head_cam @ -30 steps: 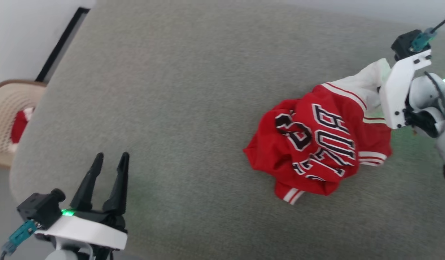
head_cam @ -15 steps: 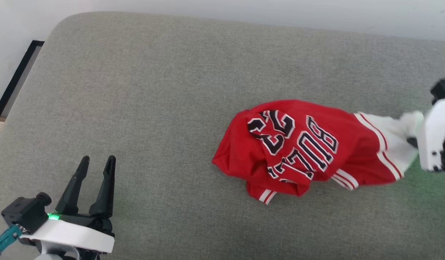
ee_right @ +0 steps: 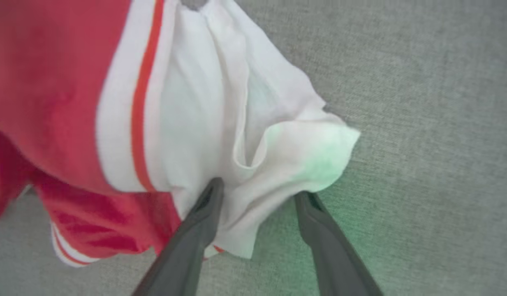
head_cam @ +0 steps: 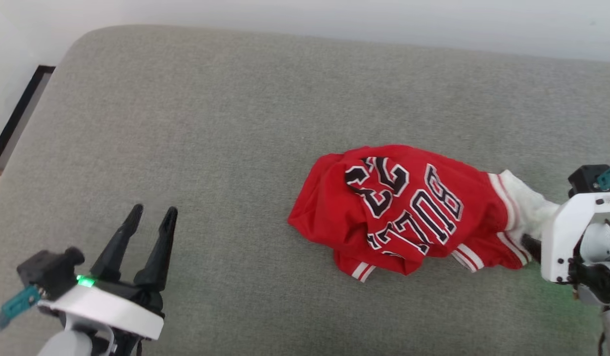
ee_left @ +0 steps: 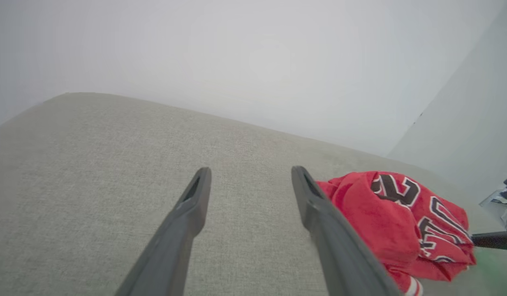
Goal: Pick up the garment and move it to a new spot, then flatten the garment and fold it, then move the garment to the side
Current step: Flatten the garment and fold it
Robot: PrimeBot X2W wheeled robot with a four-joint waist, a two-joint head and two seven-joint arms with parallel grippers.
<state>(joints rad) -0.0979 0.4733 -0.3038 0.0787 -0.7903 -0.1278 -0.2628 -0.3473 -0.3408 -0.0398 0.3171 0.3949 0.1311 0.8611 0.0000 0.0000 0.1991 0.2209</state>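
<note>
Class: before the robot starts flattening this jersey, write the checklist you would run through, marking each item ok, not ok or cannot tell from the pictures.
1. Right end effector jaws apart, white sleeve unclamped: ok.
2. Left end effector open, apart from the jersey: ok.
3. Jersey wholly on the grey cushion: ok.
4. Jersey flat enough to fold: not ok; bunched, lettering creased.
5. Where the second sleeve lies: cannot tell.
</note>
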